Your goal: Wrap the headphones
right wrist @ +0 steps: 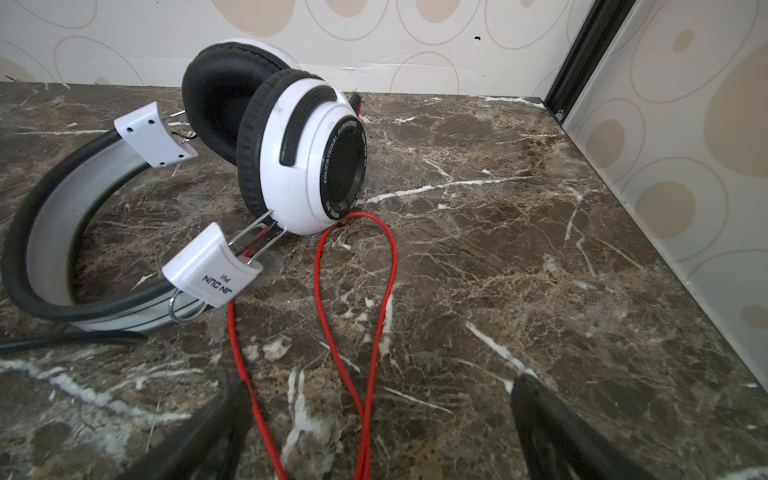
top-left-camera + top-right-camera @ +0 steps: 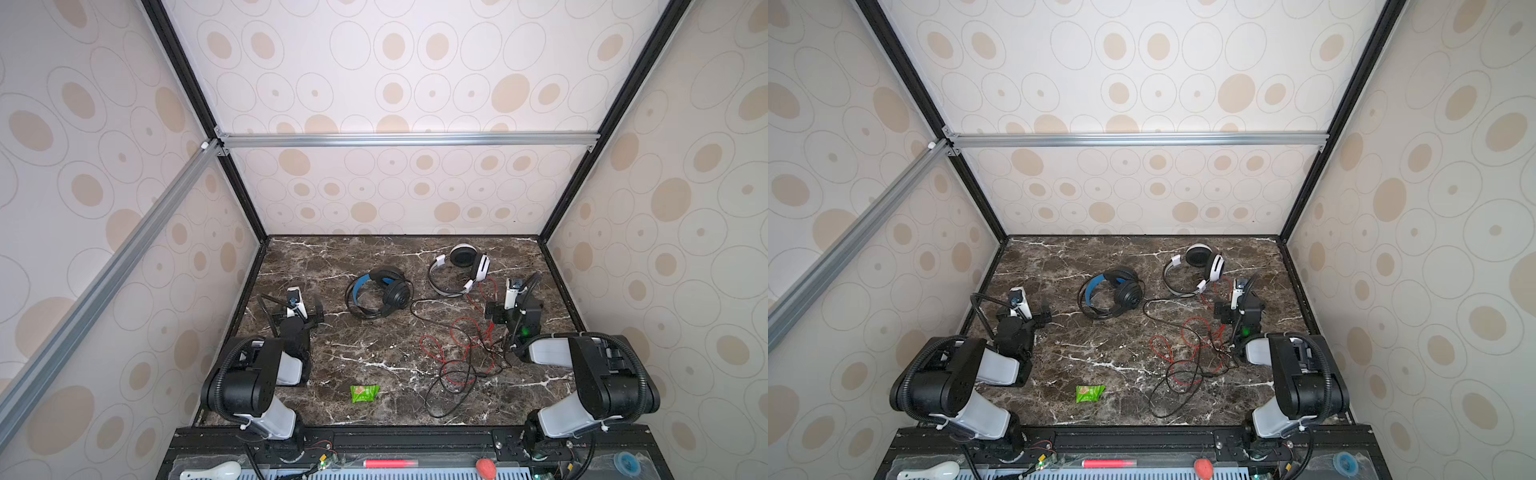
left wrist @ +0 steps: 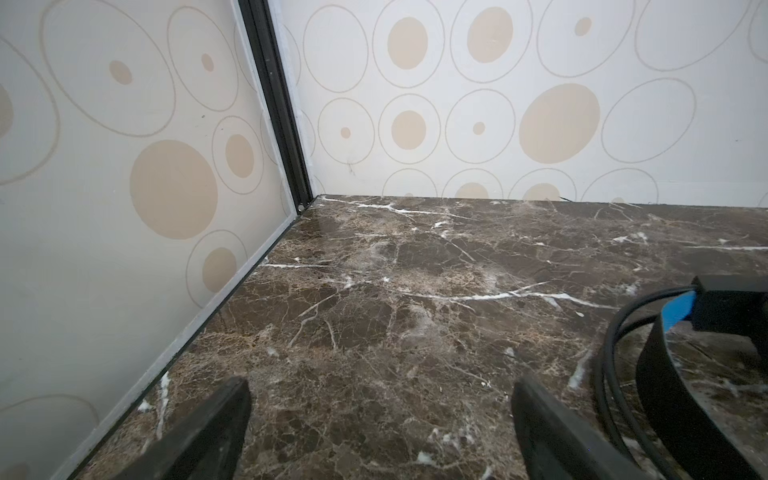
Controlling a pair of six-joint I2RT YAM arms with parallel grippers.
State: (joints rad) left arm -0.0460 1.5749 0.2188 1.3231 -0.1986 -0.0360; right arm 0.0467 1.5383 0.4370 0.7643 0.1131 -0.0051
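I see a big dark marble table with spotty walls on three sides.

My two arms sit at the near edge, one on each side. The left gripper is low over bare table near the left wall. Its jaws are wide apart and hold nothing. The right gripper is low on the right side. Its jaws are wide apart too, and they grip nothing.

The black headphones lie flat in the middle of the table, toward the back. The band is blue on the inside. In the left wrist view, the band is just beside one finger of the left gripper.

The white headphones lie at the back right, near the right gripper. They have black cushions.

The red cable comes out of the white headphones and runs between the right gripper's spread fingers. Then it loops around on the table.

The black cable goes from the black headphones to the right. It crosses the red one in a messy pile to the left of the right arm.

A small green packet lies alone near the front edge.
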